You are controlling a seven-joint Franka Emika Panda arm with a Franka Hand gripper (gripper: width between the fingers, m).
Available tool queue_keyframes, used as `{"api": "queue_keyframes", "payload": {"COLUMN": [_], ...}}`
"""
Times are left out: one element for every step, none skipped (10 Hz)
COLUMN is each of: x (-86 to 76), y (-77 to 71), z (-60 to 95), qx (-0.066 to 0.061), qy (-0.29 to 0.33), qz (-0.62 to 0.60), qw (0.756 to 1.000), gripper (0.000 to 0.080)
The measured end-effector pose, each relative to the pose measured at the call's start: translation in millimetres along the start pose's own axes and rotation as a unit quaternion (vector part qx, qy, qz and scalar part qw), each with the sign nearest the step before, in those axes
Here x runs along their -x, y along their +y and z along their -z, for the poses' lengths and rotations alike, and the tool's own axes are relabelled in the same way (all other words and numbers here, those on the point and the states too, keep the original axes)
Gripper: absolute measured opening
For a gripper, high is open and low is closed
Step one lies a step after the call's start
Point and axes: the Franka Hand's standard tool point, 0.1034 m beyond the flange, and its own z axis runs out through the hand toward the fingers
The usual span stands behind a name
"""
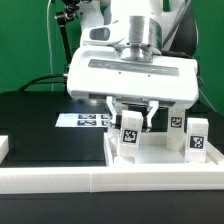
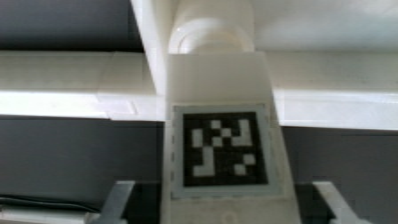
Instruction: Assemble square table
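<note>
My gripper hangs over the white square slab and is shut on a white leg block that stands upright on the slab's near corner, tag facing out. Two more tagged leg blocks stand on the slab toward the exterior view's right. In the wrist view the held leg block fills the middle with its tag showing, a finger on each side. Its far rounded end meets the slab. My gripper shows only its fingertips there.
A long white rail runs across the front of the table. The marker board lies flat behind the slab at the exterior view's left. A white block sits at the left edge. Cables hang behind the arm.
</note>
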Motion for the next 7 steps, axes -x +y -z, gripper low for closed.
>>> {"api": "queue_keyframes", "payload": {"x": [-0.1,-0.3,-0.3,-0.3,-0.3,-0.2,0.0], "y": [0.0,0.1,0.1,0.1,0.1,1.4,9.1], "z": [0.0,-0.1,0.0,0.0,0.0,-0.1,-1.0], "qx": [0.000,0.000,0.000,0.000,0.000,0.000,0.001], "qy": [-0.001,-0.002,-0.002,-0.002,-0.002,-0.001,0.001], "qz": [-0.001,-0.001,-0.001,-0.001,-0.001,0.000,-0.004], "qw": [1.000,1.000,1.000,1.000,1.000,1.000,1.000], "gripper": [0.0290,0.0290,0.0290,0.0290,0.0290,0.0290,0.0290]}}
